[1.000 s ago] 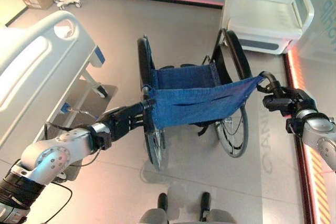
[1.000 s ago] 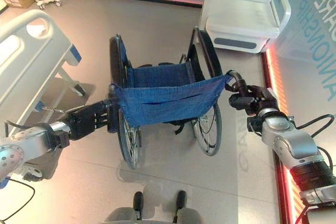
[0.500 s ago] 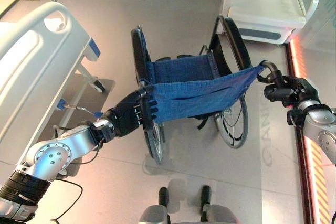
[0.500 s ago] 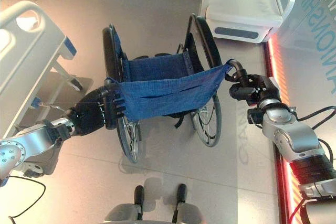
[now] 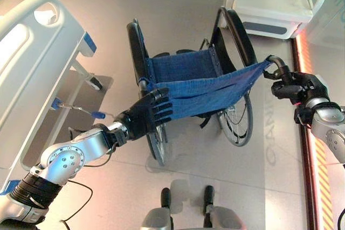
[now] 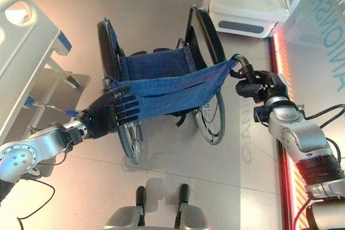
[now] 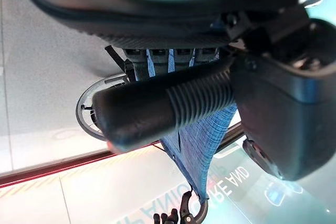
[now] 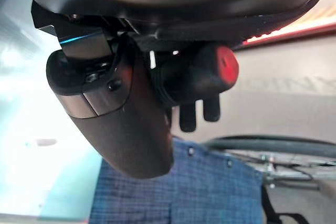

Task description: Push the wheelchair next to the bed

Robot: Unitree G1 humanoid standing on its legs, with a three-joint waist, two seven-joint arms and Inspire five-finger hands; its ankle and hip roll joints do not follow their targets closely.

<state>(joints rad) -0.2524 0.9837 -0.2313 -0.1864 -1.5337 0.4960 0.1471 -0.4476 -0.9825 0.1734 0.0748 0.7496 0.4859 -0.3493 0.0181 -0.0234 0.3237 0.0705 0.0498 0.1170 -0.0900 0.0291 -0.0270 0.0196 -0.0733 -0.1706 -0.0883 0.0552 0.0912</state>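
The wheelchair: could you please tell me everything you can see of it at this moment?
The wheelchair stands upright on the grey floor, right of the white bed, apart from it. It has a black frame, two large spoked wheels, and blue fabric for seat and backrest. The left hand has its fingers straight, lying against the backrest at the ribbed black left push handle. The right hand is curled round the right push handle.

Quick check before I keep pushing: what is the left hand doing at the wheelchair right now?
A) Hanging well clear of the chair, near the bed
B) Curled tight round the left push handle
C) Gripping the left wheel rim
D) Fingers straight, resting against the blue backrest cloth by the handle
D: the left hand shows straight, spread fingers lying against the blue backrest cloth of the wheelchair, not wrapped round anything.
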